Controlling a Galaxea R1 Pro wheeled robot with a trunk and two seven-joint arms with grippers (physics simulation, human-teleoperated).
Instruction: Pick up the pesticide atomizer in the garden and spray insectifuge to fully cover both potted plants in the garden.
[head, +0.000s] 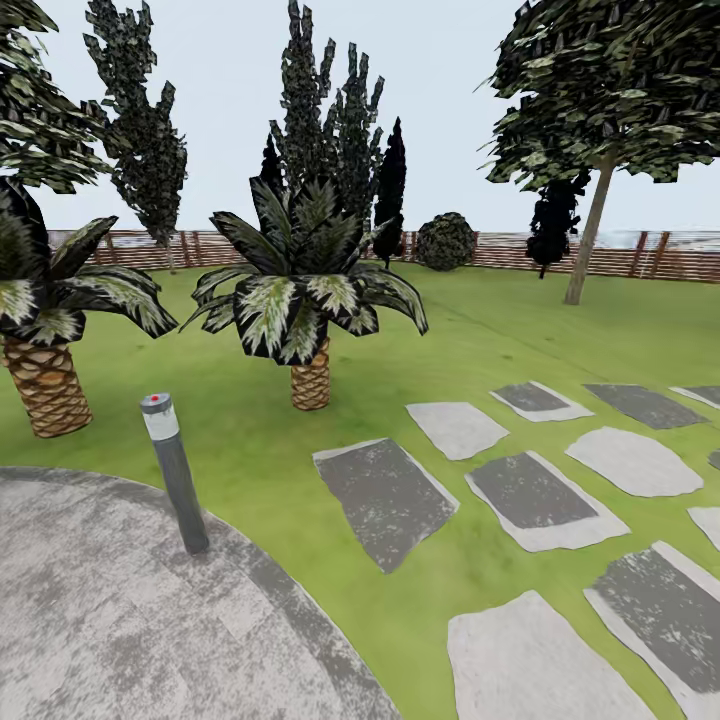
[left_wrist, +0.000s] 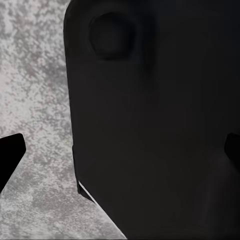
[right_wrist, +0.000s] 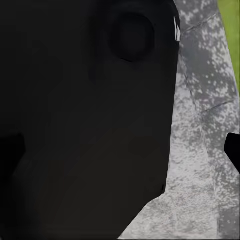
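The pesticide atomizer is out of view, and so are the potted plants. The head view looks over the garden: a green lawn (head: 260, 450) bordering a round grey stone patio (head: 100, 620). In the left wrist view my left gripper (left_wrist: 120, 150) is open, its dark fingertips (left_wrist: 11, 155) wide apart over grey stone, with a black part of the robot's body close in front. My right gripper (right_wrist: 120, 150) is open too, one fingertip (right_wrist: 233, 150) over the stone patio beside the same kind of black body part. Nothing sits between either pair of fingers.
A grey bollard lamp (head: 175, 475) with a red dot stands at the patio's rim. Two palms (head: 305, 290) (head: 45, 310) with scaly brown trunks rise beyond it. Stepping stones (head: 385, 500) run off to the right. A brown slatted fence (head: 600, 255) and tall trees (head: 590, 230) close the far side.
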